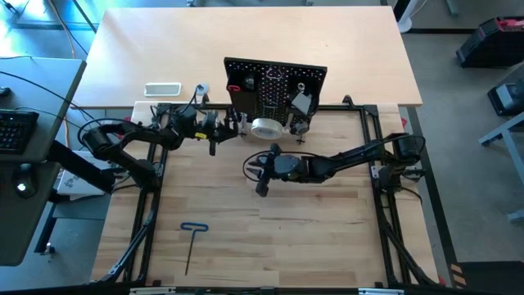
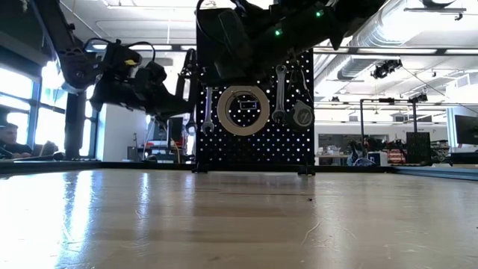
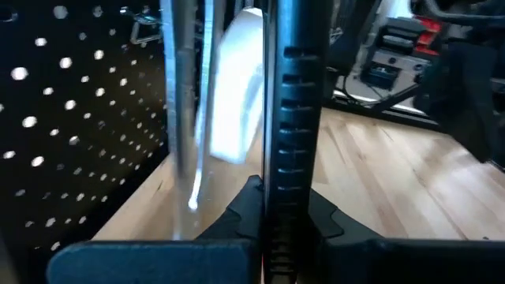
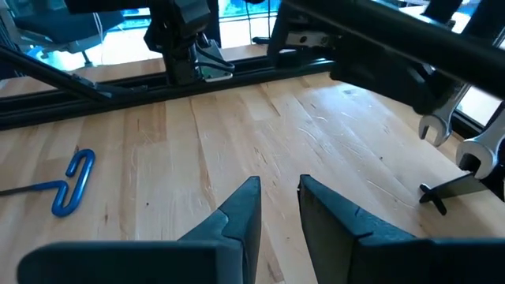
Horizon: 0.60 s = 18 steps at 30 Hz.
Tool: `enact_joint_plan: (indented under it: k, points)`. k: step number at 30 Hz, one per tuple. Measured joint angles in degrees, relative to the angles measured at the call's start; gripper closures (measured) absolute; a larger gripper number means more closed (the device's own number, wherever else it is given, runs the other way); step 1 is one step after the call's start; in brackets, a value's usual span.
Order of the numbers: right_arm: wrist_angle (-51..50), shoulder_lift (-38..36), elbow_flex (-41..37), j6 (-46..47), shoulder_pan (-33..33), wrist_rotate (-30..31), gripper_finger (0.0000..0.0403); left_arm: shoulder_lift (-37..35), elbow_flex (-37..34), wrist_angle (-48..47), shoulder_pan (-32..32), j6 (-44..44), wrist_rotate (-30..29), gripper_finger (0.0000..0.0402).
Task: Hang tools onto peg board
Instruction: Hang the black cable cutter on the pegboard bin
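The black peg board (image 1: 274, 78) stands upright at the table's far middle. A tape roll (image 2: 243, 110) and silver wrenches (image 2: 278, 93) hang on its front. My left gripper (image 1: 219, 133) is at the board's left edge, shut on a dark ribbed tool handle (image 3: 288, 118). My right gripper (image 1: 260, 176) hovers in front of the board, open, with nothing between its fingers (image 4: 245, 205). A blue T-handle hex key (image 1: 193, 231) lies flat on the table near the front left. My left gripper pinches the dark ribbed handle (image 3: 288, 170) between its two fingers. It comes nearly level from the table's left, and the fingers lie across the handle. The handle stands roughly upright in the hold, clear of the table, close beside a hanging wrench (image 3: 185, 118).
A white slab (image 1: 162, 88) lies on the far table left of the board. The black table frame (image 1: 147, 205) runs along both sides. Open wood (image 1: 311, 229) lies in front of the right gripper.
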Motion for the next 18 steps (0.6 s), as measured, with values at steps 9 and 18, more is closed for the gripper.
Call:
enact_joint_plan:
  k: [9,18]
  points:
    - [0.09,0.0,0.0,0.0,0.02,0.01,0.0322,0.02,2.65,-3.36,0.08,0.57,-3.08,0.0383]
    - [0.18,0.0,0.0,0.0,0.02,0.01,0.0322,0.0,2.69,-6.12,0.13,2.14,-4.93,0.0374]
